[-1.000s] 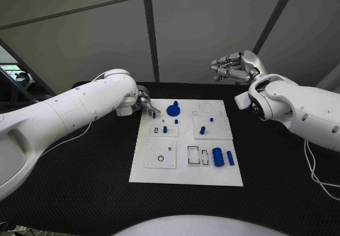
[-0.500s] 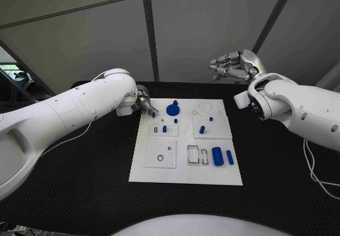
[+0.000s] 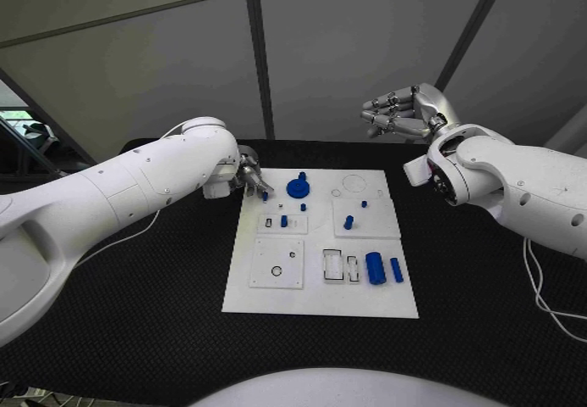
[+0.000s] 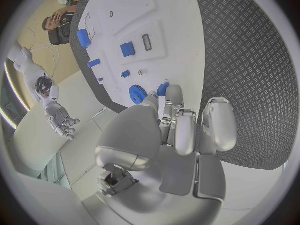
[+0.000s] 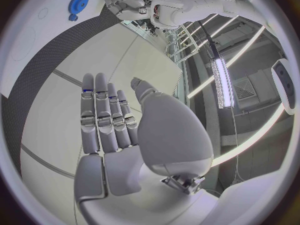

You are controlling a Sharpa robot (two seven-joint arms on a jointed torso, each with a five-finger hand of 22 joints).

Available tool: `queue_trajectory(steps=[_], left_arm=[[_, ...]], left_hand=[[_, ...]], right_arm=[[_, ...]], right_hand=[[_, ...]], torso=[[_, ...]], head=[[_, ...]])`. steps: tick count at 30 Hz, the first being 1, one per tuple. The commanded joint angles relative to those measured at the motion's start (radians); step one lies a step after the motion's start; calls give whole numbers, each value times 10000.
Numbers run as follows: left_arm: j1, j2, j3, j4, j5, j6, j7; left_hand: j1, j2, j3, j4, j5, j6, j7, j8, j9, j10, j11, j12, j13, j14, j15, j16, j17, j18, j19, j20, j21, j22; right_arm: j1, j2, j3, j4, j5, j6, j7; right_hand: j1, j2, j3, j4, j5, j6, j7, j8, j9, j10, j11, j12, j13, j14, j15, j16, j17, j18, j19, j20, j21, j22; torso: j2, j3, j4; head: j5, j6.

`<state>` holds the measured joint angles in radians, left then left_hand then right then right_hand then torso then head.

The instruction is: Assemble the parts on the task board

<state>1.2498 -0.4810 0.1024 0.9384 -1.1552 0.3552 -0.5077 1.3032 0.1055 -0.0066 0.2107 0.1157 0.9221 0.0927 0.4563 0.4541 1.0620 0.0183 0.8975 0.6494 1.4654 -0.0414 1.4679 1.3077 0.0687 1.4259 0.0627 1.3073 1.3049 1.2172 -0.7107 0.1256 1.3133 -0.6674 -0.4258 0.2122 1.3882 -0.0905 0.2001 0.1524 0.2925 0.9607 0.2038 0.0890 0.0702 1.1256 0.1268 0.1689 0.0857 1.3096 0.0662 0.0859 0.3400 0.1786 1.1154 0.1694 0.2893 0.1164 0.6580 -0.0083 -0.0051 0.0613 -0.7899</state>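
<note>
Your left hand [image 3: 251, 180] sits at the far left corner of the white rectangular task board [image 3: 321, 305], and its fingertips are closing around a small blue peg [image 3: 265, 197] that stands on the board. The left wrist view shows that better: the blue peg [image 4: 163, 89] is at the silver fingertips [image 4: 174, 92], not yet gripped, while the other fingers lie curled alongside. In the head view the white forearm hides most of the hand, so you see little more than the fingertips there.

Just right of the peg stands the blue toothed gear wheel [image 3: 299, 187], with small blue pins [image 3: 284, 221] and a short blue post [image 3: 349, 224] nearer on the raised white tiles. Toward the near right, a blue cylinder [image 3: 376, 269] and a slim blue bar [image 3: 396, 270] lie side by side next to empty rectangular slots [image 3: 332, 265]. The markings on the tiles are too small to read.

Your right hand [image 3: 401, 115] is raised well above the far right of the black textured desk [image 3: 147, 322], away from the board. The right wrist view shows the palm [image 5: 169, 135] bare with the fingers [image 5: 106, 117] straight, close side by side, holding nothing.
</note>
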Motion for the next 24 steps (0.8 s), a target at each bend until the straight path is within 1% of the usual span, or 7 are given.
queue_trajectory(steps=[1,6,9,12,15,17,24], left_arm=[[11,18,1,-36,-58,124,46],[11,11,0,-53,-57,160,52],[11,-5,0,-37,-55,199,71],[11,-25,0,-10,-16,223,82],[11,-46,0,15,44,228,90],[11,-66,0,32,87,211,89],[11,-161,0,87,273,41,121]], left_hand=[[59,1,44,-44,-62,36,-37,8,-17,47,-22,-20,-16,706,-46,52,1767,-6,74,2,56,15],[272,135,269,-204,-69,43,-73,7,-52,85,-55,-26,-43,720,-74,85,1789,-12,95,-20,92,62],[885,324,941,-687,-15,-8,-130,-23,-104,40,-116,-146,-129,727,-135,113,1811,-17,109,-72,124,113],[1184,292,1621,-1038,22,-53,-102,-43,-138,3,-108,-291,-229,731,-136,132,1826,-23,110,-97,136,142],[1071,1,2589,-1290,73,-75,-23,-35,-167,29,-80,-428,-342,725,-87,127,1820,-28,105,-75,138,172],[460,-480,4007,-1422,53,-56,69,41,-166,114,-44,-498,-431,720,-15,127,1815,-21,95,-39,133,208],[-432,-1012,5860,-1767,82,-173,30,309,30,157,-17,-450,-447,709,-29,112,1794,-19,87,-8,105,246]], right_arm=[[17,2,9,26,-25,68,48],[17,0,9,23,-25,75,41],[17,3,9,18,-25,81,42],[17,5,9,16,-25,83,43],[17,7,9,9,-25,85,44],[17,6,9,7,-25,89,44],[17,4,9,-14,-25,96,40]], right_hand=[[-37,52,-25,-37,33,64,-14,-3,12,69,31,14,-15,73,-11,-54,-12,53,70,20,-42,-15],[-39,53,-25,-37,34,61,-12,-7,11,67,32,12,-19,73,-10,-59,-14,52,73,20,-49,-19],[-39,53,-25,-37,34,61,-12,-7,11,67,32,12,-19,73,-10,-59,-14,52,73,20,-49,-19],[-39,53,-25,-37,34,61,-12,-7,11,67,32,12,-19,73,-10,-59,-14,52,73,20,-49,-19],[-39,53,-25,-37,34,61,-12,-7,11,67,32,12,-19,73,-10,-59,-14,52,73,20,-49,-19],[-39,53,-25,-37,34,61,-12,-7,11,67,32,12,-19,73,-10,-59,-14,52,73,20,-49,-19],[-39,53,-25,-37,34,61,-12,-7,11,67,32,12,-19,73,-10,-59,-14,52,73,20,-49,-19]], torso=[[2,-2,1],[-3,-6,5],[-9,-5,4],[-9,-3,6],[-10,-6,11],[-8,-9,11],[-8,-4,18]], head=[[-3,-5],[-13,-33],[-14,-22],[-12,-18],[-14,-21],[-8,-24],[12,-7]])
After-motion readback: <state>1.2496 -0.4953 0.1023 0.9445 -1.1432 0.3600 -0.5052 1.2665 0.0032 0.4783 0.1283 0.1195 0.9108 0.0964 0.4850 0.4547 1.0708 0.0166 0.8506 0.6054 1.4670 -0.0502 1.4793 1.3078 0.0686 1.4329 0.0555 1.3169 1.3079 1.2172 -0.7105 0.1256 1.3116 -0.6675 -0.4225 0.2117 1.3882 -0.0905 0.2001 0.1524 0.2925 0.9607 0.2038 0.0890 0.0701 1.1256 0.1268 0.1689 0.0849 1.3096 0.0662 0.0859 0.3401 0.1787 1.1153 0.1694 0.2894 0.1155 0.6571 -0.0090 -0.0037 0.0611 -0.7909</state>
